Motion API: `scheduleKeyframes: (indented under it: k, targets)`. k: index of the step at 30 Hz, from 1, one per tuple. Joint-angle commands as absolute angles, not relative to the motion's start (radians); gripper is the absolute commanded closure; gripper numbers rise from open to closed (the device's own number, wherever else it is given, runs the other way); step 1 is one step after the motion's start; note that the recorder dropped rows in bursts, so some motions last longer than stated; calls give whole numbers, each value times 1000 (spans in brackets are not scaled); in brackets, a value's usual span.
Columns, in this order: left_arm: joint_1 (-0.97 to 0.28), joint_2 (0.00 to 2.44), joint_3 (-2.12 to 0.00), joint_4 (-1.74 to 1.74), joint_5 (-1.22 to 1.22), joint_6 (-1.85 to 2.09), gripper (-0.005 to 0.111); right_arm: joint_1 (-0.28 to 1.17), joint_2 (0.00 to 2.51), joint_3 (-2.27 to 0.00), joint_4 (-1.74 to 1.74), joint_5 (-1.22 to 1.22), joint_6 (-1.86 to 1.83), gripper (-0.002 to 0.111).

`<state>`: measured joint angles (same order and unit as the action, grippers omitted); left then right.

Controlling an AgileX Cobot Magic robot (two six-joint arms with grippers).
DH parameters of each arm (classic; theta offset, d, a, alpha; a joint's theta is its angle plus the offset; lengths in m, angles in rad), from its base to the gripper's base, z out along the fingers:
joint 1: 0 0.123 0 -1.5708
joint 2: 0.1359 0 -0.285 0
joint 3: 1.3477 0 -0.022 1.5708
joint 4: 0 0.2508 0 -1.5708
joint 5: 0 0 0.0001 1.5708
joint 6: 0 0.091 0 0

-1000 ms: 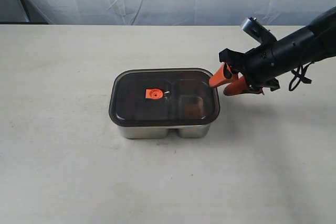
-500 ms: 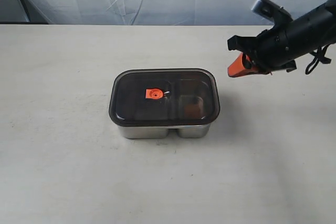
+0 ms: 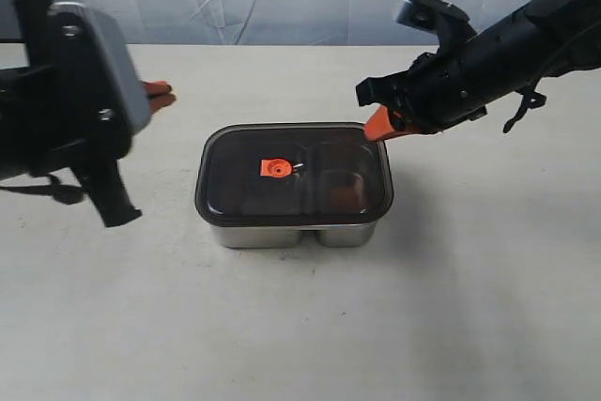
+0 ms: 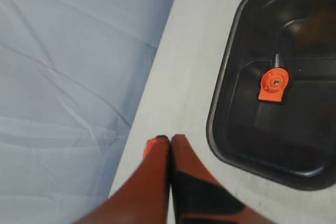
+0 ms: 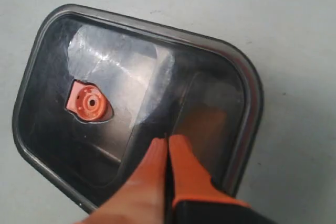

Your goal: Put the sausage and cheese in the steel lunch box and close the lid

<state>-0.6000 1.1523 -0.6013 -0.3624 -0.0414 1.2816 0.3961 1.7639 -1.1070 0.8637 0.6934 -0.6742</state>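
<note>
On the counter (image 3: 282,345), the lid (image 3: 293,174) lay on the steel lunch box (image 3: 272,234) (contents dim beneath). The right pincer (image 3: 377,127) at two o'clock and the left pincer (image 3: 163,93) at ten were closed empty, probably for pressing down.

Item count, exterior view:
- steel lunch box (image 3: 282,234), frame centre: one, with two compartments.
- lid (image 3: 244,190): one.
- orange valve tab (image 3: 274,168): one.
- Tools: two, the left tool (image 3: 158,93) at upper left and the right tool (image 3: 378,125) at upper right.
- table (image 3: 451,307): one.
- cheese (image 3: 343,196): possibly one, dim through the lid.
</note>
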Motion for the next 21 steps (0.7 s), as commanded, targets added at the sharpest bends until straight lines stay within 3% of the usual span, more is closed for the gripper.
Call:
scheduleKeyframes:
  k: [1,21]
  targets:
    - [-623,1352,-679,-367,-91,1275,106,446,1776,-1105,836,647,-680,108]
    - [-690,1725,-718,-295,-96,1275,106,460,1926,-1105,812,599,-678,108]
